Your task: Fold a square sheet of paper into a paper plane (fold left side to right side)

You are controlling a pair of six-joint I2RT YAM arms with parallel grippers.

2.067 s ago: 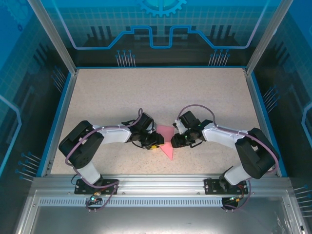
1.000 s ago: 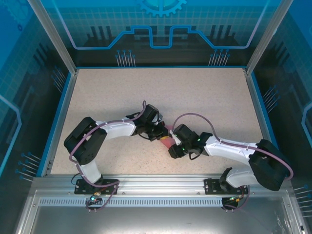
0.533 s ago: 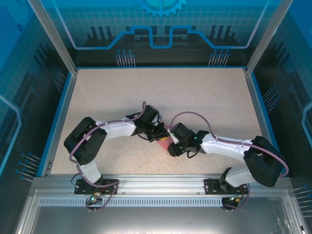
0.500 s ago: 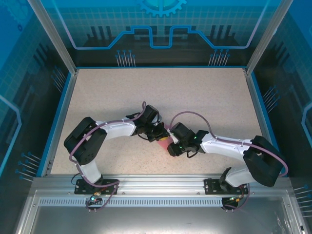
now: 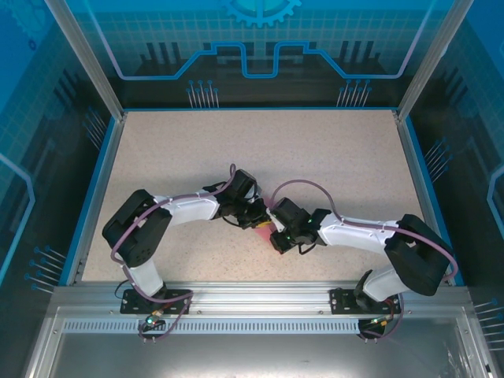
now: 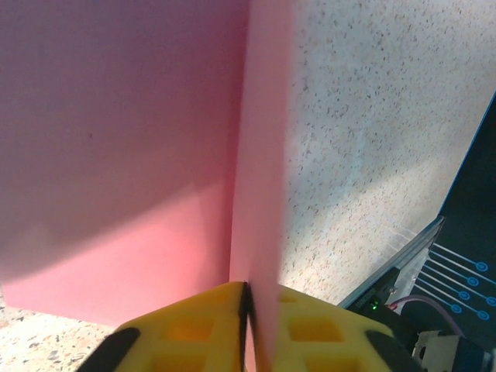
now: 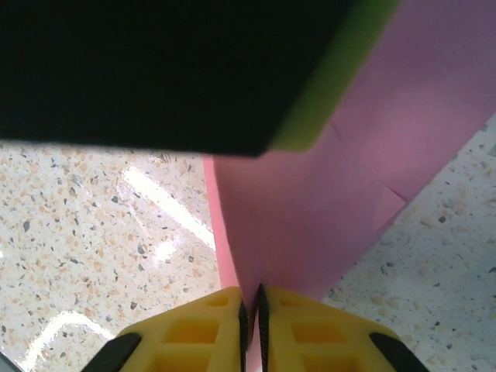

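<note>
The thin pink-red square sheet of paper [image 5: 266,224] lay mid-frame on the speckled tabletop [image 5: 315,150]. The left gripper [image 6: 246,310] and right gripper [image 7: 252,318] each stood clamped on an edge. Recommended: align edges squarely before creasing.

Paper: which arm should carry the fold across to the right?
Left, probably. The left fingers pinch a raised flap of the paper, ready to swing over. The right fingers pinch the paper too and could anchor it.
</note>
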